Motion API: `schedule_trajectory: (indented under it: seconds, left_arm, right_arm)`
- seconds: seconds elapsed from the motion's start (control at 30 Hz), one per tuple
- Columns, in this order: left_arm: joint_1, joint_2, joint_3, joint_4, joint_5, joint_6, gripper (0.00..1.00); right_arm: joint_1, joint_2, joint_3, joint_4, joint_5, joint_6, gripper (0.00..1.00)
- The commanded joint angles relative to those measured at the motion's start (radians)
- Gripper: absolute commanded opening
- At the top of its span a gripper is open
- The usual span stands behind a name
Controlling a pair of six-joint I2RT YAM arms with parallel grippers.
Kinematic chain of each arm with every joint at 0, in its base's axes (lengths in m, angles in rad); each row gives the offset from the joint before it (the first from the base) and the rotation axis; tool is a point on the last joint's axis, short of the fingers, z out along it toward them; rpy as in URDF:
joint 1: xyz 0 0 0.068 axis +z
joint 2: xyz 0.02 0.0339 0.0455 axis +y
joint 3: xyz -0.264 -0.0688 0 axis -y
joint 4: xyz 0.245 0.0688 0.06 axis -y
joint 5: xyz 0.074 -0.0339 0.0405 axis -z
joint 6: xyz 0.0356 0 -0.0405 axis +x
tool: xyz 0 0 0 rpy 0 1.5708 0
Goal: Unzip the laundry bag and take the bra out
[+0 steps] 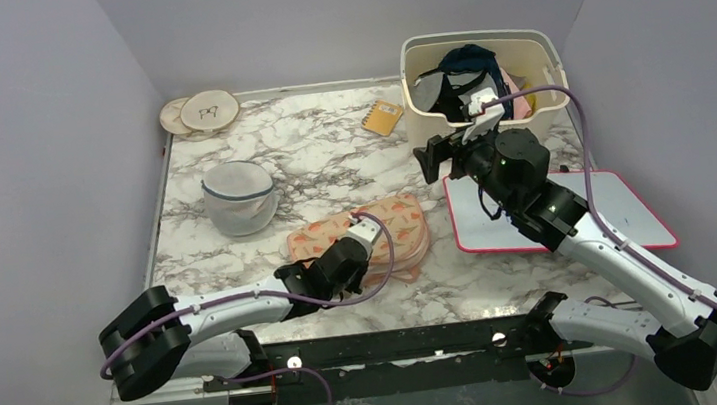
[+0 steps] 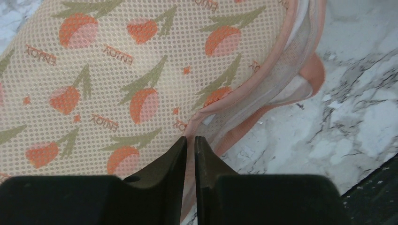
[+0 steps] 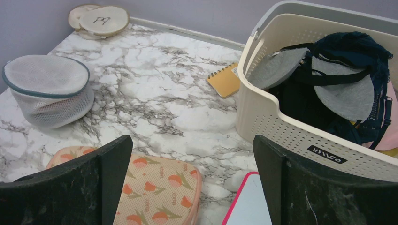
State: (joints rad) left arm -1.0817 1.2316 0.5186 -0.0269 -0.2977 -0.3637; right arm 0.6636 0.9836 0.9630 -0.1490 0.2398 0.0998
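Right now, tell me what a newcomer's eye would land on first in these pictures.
The peach tulip-print laundry bag lies mid-table, with the left gripper closed down at its pink-edged rim. At the back right, a cream perforated basket holds a dark bra with grey cup linings. The right gripper hovers wide open above the table beside it.

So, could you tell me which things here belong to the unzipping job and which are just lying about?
Job in hand: laundry bag; left fingers, closed at its edge.
Lying about: white mesh dome, basket of clothes, yellow notepad, round cream pouch, white board.
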Motion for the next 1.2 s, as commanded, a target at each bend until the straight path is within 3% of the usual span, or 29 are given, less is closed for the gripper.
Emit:
schedule_trajectory:
  seconds: [0.0, 0.23, 0.3, 0.4, 0.53, 0.63, 0.7, 0.9, 1.17]
  left_arm:
    - [-0.006, -0.075, 0.001, 0.064, 0.009, -0.018, 0.17]
    - [0.011, -0.178, 0.054, 0.085, -0.064, 0.055, 0.62]
    - [0.045, -0.204, 0.077, 0.090, -0.069, 0.084, 0.70]
    - [0.163, -0.244, 0.109, 0.102, 0.012, 0.116, 0.83]
    - [0.454, -0.285, 0.223, 0.081, 0.134, 0.215, 0.96]
    - [0.666, -0.278, 0.376, 0.047, 0.215, 0.219, 0.99]
    - [0.741, -0.276, 0.471, 0.033, 0.240, 0.214, 0.99]
    - [0.758, -0.327, 0.681, 0.010, 0.211, 0.290, 0.99]
    - [0.758, -0.474, 0.706, 0.051, 0.168, 0.319, 0.99]
  right_arm:
    - [-0.002, 0.006, 0.012, 0.018, -0.026, -0.014, 0.98]
    - [-0.002, 0.004, 0.026, 0.004, -0.049, -0.007, 0.98]
    - [-0.002, 0.001, 0.026, -0.003, -0.050, -0.004, 0.98]
    - [-0.002, -0.004, 0.029, -0.018, -0.045, 0.000, 0.98]
    - [-0.003, -0.008, 0.050, -0.056, -0.027, 0.000, 0.98]
    - [-0.002, -0.023, 0.069, -0.083, -0.007, -0.002, 0.98]
    - [-0.002, -0.038, 0.083, -0.102, 0.008, 0.001, 0.99]
    - [-0.004, -0.087, 0.178, -0.173, 0.088, -0.010, 1.00]
    - [-0.003, -0.169, 0.271, -0.158, 0.099, -0.074, 1.00]
